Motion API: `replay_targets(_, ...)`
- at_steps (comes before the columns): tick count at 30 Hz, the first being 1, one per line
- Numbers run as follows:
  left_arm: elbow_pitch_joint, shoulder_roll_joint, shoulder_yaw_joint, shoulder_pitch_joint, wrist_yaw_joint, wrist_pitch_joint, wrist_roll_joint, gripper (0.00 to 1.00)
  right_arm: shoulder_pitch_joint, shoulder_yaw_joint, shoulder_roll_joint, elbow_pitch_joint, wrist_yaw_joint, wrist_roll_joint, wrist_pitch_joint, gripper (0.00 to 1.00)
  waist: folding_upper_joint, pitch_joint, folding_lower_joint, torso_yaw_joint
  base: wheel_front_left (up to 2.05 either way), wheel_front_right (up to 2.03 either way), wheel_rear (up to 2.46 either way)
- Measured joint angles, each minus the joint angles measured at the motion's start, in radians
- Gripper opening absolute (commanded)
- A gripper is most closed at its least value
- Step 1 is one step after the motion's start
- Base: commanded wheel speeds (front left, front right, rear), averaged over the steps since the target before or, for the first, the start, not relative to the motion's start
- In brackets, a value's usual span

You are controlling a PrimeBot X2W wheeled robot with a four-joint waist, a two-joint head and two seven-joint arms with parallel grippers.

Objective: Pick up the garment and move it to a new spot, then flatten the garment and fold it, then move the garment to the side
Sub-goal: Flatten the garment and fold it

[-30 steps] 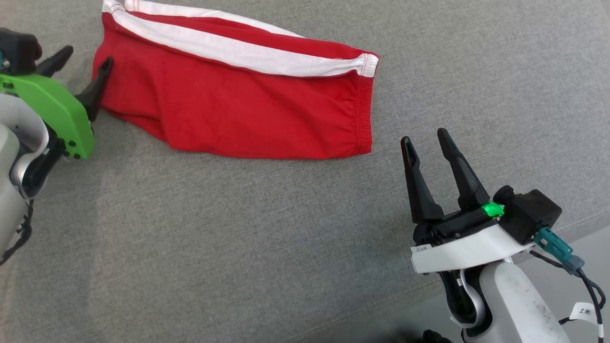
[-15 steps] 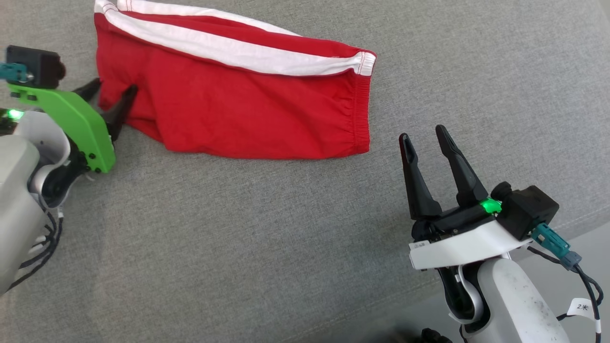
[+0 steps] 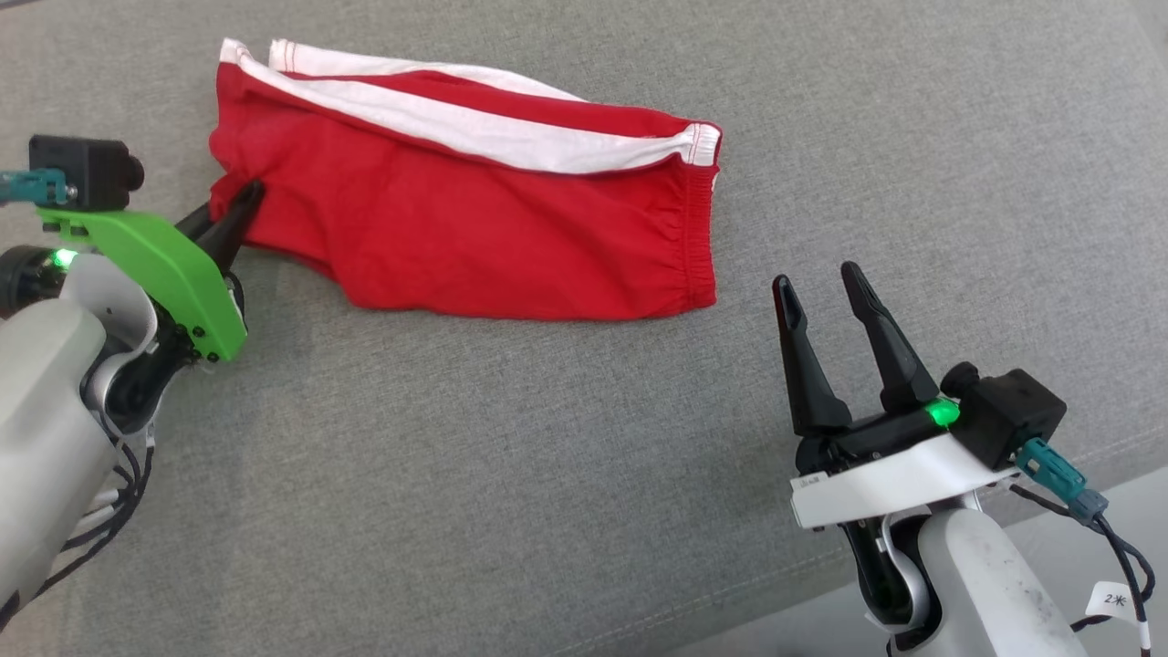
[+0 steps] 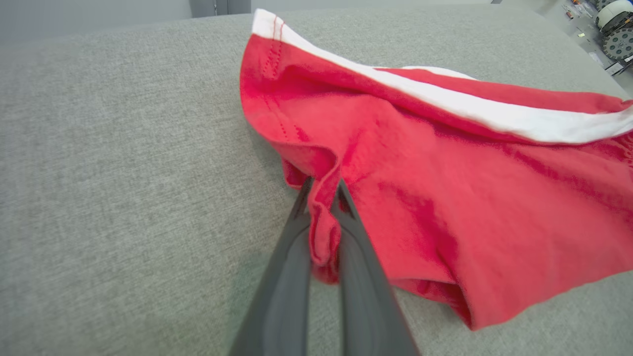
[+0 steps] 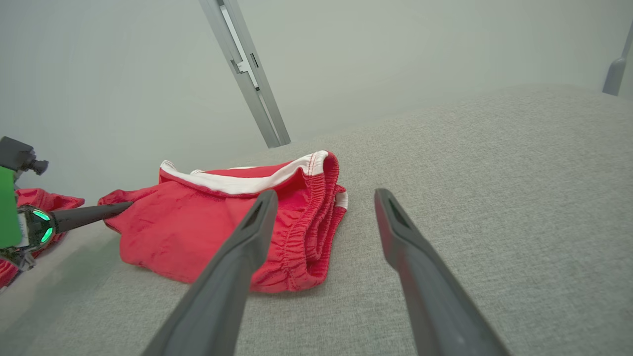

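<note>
Left claw (image 3: 235,203) is gripping a leg-end fold of the red shorts (image 3: 511,228) at 9 o'clock; right claw (image 3: 815,281) is hovering open at 4 o'clock. The shorts are lying on the grey worktop (image 3: 547,474), apparently already folded, with only the move aside remaining. Their long axis is running 10-to-3 o'clock, waistband (image 3: 698,224) pointing to 3.

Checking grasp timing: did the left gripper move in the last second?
Yes. The left gripper went right, toward the shorts' waistband, which stayed put; it now pinches the fabric.
</note>
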Motion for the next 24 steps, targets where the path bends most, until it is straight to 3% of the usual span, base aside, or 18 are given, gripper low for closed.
replay_targets(10, -0.048, -0.01, -0.001, 0.155, 0.001, -0.126, -0.04, 0.0, 0.106, -0.059, 0.0, 0.013, 0.0, 0.0, 0.002, 1.0, 0.0, -0.099, 0.0, 0.046, 0.0, 0.0, 0.0)
replay_targets(21, -0.149, -0.009, 0.021, 0.336, 0.067, -0.201, -0.075, 0.0, 0.186, -0.099, 0.0, -0.014, 0.0, 0.011, 0.029, 1.0, 0.0, -0.173, 0.0, 0.099, 0.0, 0.0, 0.0)
replay_targets(22, -0.149, -0.011, 0.023, 0.346, 0.076, -0.205, -0.073, 0.13, 0.187, -0.1, 0.0, -0.015, 0.0, 0.01, 0.033, 1.0, 0.0, -0.176, 0.0, 0.102, 0.0, 0.0, 0.0)
replay_targets(23, -0.148, -0.013, 0.024, 0.35, 0.084, -0.206, -0.065, 0.44, 0.187, -0.1, 0.0, -0.016, 0.0, 0.008, 0.034, 1.0, 0.0, -0.178, 0.0, 0.104, 0.0, 0.0, 0.0)
replay_targets(24, -0.146, -0.017, 0.029, 0.352, 0.095, -0.21, -0.046, 1.0, 0.187, -0.099, 0.0, -0.019, 0.0, 0.006, 0.037, 1.0, 0.0, -0.18, 0.0, 0.106, 0.0, 0.0, 0.0)
